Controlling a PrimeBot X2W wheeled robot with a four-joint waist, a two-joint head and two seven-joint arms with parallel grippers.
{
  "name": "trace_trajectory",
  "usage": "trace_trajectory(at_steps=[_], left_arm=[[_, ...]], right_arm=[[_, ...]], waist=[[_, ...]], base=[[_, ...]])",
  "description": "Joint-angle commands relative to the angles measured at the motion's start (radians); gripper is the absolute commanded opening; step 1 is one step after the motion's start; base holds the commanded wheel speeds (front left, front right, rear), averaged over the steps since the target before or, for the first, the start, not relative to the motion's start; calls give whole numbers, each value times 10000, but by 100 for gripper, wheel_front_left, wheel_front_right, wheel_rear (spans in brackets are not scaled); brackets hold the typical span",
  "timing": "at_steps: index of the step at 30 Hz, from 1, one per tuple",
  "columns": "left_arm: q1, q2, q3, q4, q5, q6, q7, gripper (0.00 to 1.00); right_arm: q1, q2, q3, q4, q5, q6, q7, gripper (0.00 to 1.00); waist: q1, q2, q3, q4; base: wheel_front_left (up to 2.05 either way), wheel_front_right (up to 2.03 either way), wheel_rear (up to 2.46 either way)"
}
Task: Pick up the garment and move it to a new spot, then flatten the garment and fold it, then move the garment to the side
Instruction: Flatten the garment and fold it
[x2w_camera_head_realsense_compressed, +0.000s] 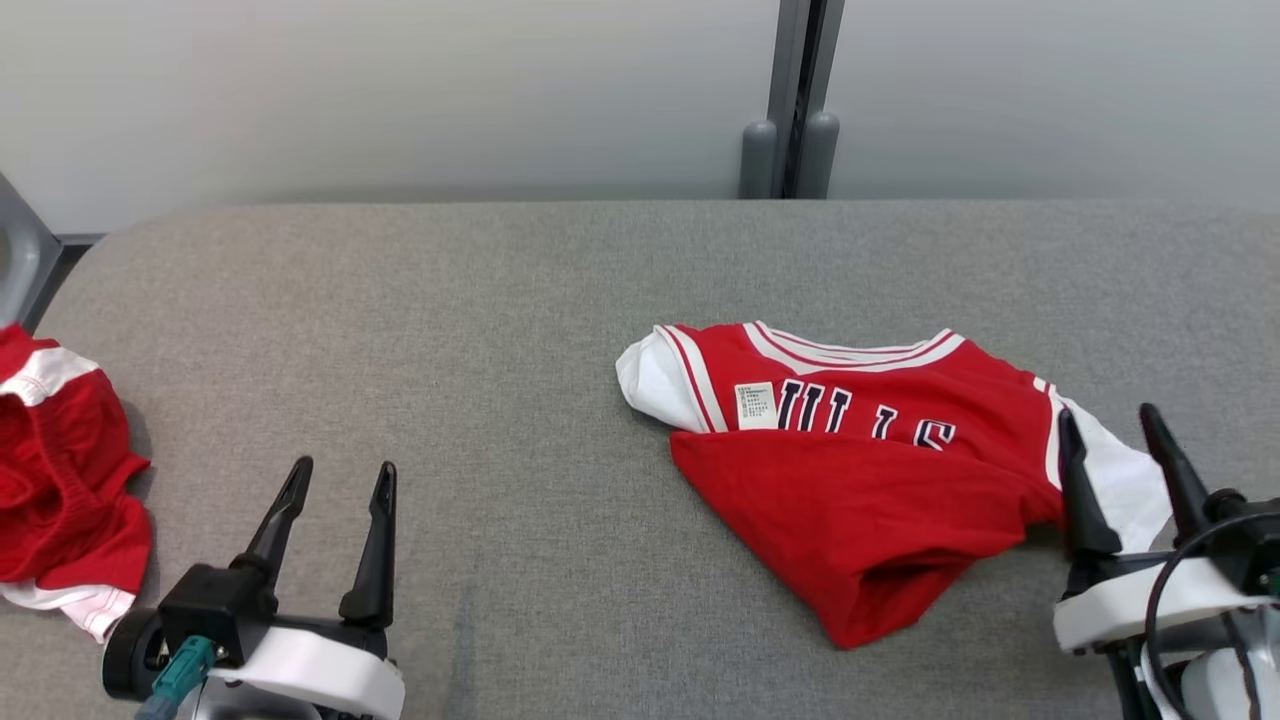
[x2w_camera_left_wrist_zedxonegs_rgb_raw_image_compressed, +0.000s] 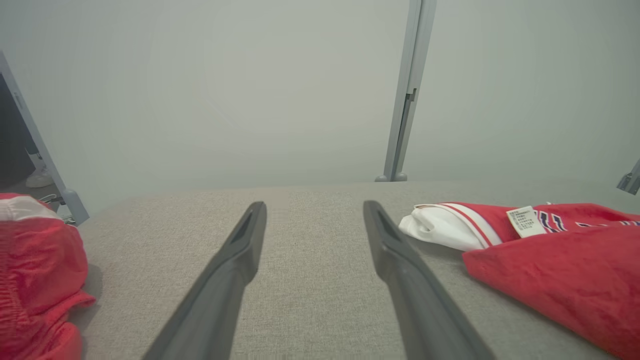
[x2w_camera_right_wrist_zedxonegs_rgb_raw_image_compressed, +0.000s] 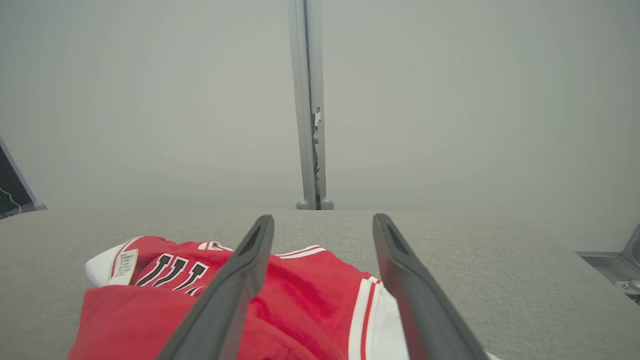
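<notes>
Head view places the red, white-sleeved jersey T-shirt (x2w_camera_head_realsense_compressed: 860, 480) crosswise, one end at the right gripper (x2w_camera_head_realsense_compressed: 1107, 415), jaws apart; left gripper (x2w_camera_head_realsense_compressed: 345, 465), also apart, lies farther.

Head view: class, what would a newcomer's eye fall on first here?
The red jersey lies right of centre on the grey table, its lower part folded up over the lettering. Next comes the open right gripper at the jersey's white sleeve, lower right. Then a second red garment at the left edge, beside the open left gripper.
</notes>
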Motion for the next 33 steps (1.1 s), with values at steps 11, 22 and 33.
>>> trace_trajectory(at_steps=[11,22,33], left_arm=[[764,211,78,-269,-134,296,275,100],[728,250,-37,-335,-180,388,391,100],[-660,146,-675,-57,-252,-327,668,100]], right_arm=[[1150,306,585,-1223,-436,3,578,100],[1633,442,465,-1933,-457,3,960,100],[1260,452,397,-2256,-470,3,1006,100]], waist=[[0,0,-626,34],[0,0,-600,-37],[0,0,156,-335]], base=[[0,0,0],[0,0,0],[0,0,0]])
